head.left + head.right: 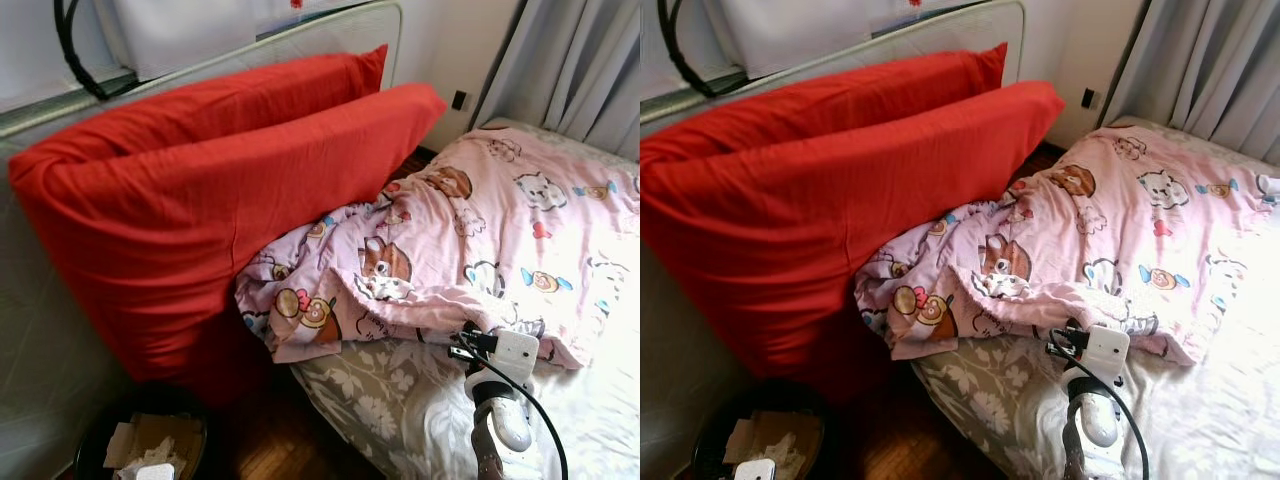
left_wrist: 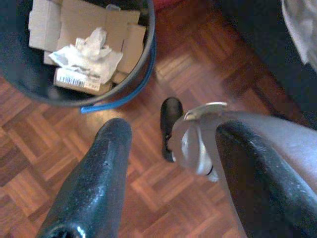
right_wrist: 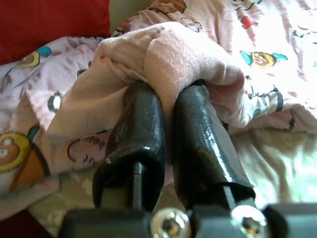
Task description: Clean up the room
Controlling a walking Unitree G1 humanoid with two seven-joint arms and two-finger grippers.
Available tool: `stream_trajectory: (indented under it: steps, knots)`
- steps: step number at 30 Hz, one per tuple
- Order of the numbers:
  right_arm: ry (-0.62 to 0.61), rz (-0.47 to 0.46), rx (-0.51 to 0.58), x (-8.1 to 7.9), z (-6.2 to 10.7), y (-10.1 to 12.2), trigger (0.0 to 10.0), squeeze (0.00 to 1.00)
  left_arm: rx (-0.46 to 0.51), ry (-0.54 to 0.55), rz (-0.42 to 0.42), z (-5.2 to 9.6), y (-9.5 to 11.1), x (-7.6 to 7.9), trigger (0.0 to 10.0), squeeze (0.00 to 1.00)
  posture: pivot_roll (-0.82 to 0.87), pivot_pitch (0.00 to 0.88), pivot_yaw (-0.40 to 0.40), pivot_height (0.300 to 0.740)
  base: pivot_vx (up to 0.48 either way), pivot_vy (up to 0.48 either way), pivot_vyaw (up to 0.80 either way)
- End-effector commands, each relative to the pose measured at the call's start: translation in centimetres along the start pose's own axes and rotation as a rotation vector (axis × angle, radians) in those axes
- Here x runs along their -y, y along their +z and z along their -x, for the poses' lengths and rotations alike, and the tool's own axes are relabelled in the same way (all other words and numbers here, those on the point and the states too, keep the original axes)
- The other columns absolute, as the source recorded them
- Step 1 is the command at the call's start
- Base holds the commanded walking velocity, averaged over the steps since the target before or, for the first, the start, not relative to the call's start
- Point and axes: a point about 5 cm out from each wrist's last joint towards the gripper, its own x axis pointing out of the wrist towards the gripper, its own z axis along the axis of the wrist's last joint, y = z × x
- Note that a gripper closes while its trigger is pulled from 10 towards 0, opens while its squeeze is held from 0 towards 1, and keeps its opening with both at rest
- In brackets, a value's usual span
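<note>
- At your far left, low down, a dark bin [image 1: 95, 445] stands on the wood floor [image 2: 148, 163], holding cardboard [image 2: 79, 25] and crumpled paper [image 2: 89, 49].
- Your left gripper [image 2: 168, 148] hangs over that floor just beside the bin; its jaws stand wide apart and hold nothing. A silver and black robot part [image 2: 190, 144] shows between the fingers, lower down near the floor.
- Above the bin, a big red folded mattress leans upright, its two halves one behind the other.
- To its right, the pink cartoon blanket [image 1: 470, 230] lies rumpled across the bed, its near edge bunched against the red mattress and hanging over the bed's side.
- Beneath it you see the grey floral sheet [image 1: 370, 390] at the bed's near edge.
- Your right arm [image 1: 500, 390] reaches up at the bed's side. The right gripper [image 3: 168, 94] has its jaws nearly closed, pinching a fold of the blanket's near edge between the two fingers [image 3: 141, 129].
- Grey curtains [image 1: 580, 60] hang at the far right.
</note>
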Motion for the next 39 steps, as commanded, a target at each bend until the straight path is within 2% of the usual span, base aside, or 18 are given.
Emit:
stream_trajectory:
  steps: [1, 7, 16, 31, 33, 39]
  knots:
    - [-0.006, 0.008, 0.020, 0.2, -0.2, 0.5, 10.0, 0.00, -0.022, 0.014, 0.008, 0.2, -0.6, -0.3, 10.0, 0.00, 0.08, 0.129, -0.021, 0.740, -0.341, 0.000, 0.00]
    - [-0.009, 0.010, 0.030, -0.1, -0.4, 0.8, 10.0, 0.00, -0.022, 0.017, 0.010, 0.2, -0.5, -0.3, 10.0, 0.00, 0.08, 0.144, -0.025, 0.740, -0.339, 0.000, 0.00]
    - [-0.051, 0.018, 0.082, 0.6, -0.8, 2.0, 10.0, 0.00, -0.012, 0.019, 0.013, 0.1, -0.2, -0.2, 10.0, 0.00, 0.09, 0.160, -0.030, 0.740, -0.339, 0.000, 0.00]
    - [-0.026, 0.016, 0.107, -0.1, -0.7, 2.5, 10.0, 0.00, -0.003, 0.024, 0.018, 0.1, -0.2, -0.2, 10.0, 0.00, 0.09, 0.180, -0.042, 0.740, -0.338, 0.000, 0.00]
    - [0.013, 0.014, 0.084, -0.5, -0.6, 2.2, 10.0, 0.00, -0.012, 0.019, -0.012, 0.1, -0.4, -0.2, 10.0, 0.00, 0.09, 0.183, -0.044, 0.740, -0.122, 0.000, 0.00]
    - [0.071, 0.018, -0.011, -1.0, -0.3, 0.8, 10.0, 0.00, -0.012, 0.021, -0.009, 0.2, -0.5, -0.1, 10.0, 0.00, 0.09, 0.190, -0.049, 0.740, 0.000, 0.000, 0.00]
